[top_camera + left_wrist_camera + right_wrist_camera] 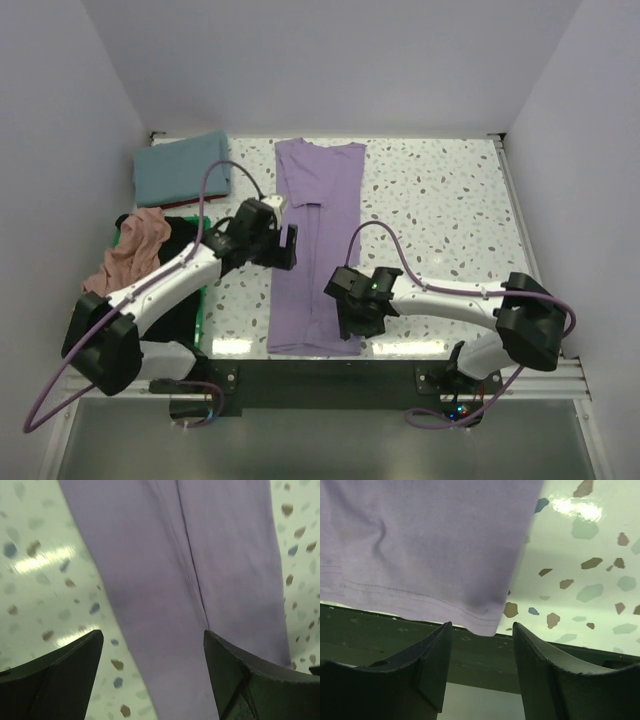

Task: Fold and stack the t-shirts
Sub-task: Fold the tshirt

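A lavender t-shirt (318,240) lies on the speckled table (440,210), folded lengthwise into a narrow strip with its collar at the far end. My left gripper (287,243) hovers open over the strip's left edge near its middle. In the left wrist view the lavender cloth (165,570) with its fold seam runs between the spread fingers (65,670), and the left gripper (152,634) holds nothing. My right gripper (352,322) is open at the strip's near right corner. The hem corner (480,615) sits just beyond the right gripper (482,626), ungripped. A folded teal t-shirt (182,166) lies at the far left.
A salmon pink t-shirt (135,250) drapes over a black t-shirt (176,308) in the green bin (203,300) at the left. The table's dark front rail (485,660) lies just on the near side of the right gripper. White walls enclose the table on three sides.
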Controlling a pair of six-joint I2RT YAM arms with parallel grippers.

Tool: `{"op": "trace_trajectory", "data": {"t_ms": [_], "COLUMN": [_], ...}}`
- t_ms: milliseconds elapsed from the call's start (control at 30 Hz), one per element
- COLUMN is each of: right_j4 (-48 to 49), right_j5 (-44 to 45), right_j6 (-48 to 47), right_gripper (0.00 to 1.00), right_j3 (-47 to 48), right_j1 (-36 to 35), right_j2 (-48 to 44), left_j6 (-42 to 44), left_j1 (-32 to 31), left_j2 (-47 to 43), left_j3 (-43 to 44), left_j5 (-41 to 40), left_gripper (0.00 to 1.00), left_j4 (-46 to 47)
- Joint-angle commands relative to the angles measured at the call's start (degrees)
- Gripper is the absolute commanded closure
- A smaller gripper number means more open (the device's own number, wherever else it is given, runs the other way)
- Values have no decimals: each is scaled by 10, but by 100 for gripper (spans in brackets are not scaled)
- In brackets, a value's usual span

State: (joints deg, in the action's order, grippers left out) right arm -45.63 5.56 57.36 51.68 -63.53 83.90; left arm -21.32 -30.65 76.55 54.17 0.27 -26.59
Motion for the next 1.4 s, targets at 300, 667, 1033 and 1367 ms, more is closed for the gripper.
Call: {"op": "trace_trajectory", "data": {"t_ms": [300,667,1033,1367], "right_j4": [79,93,86,81], "right_j5": [-67,-63,-62,-61], "right_j6": [12,20,31,34], "right_gripper": [45,58,70,70], "right_j3": [-58,-72,-84,-83], "right_j1": [1,1,0,1], "right_j2": [-4,17,12,14], "left_j6": [-228,-334,-355,-354], "left_j1": [-99,-187,-209,-211], "left_j2": [-199,-225,-191,-179], "left_j3": [-200,-273,-303,-335], "left_j5": [-34,-13,7,56], "left_gripper": [16,17,25,44], "left_j4": [-100,-86,-65,-32]}}
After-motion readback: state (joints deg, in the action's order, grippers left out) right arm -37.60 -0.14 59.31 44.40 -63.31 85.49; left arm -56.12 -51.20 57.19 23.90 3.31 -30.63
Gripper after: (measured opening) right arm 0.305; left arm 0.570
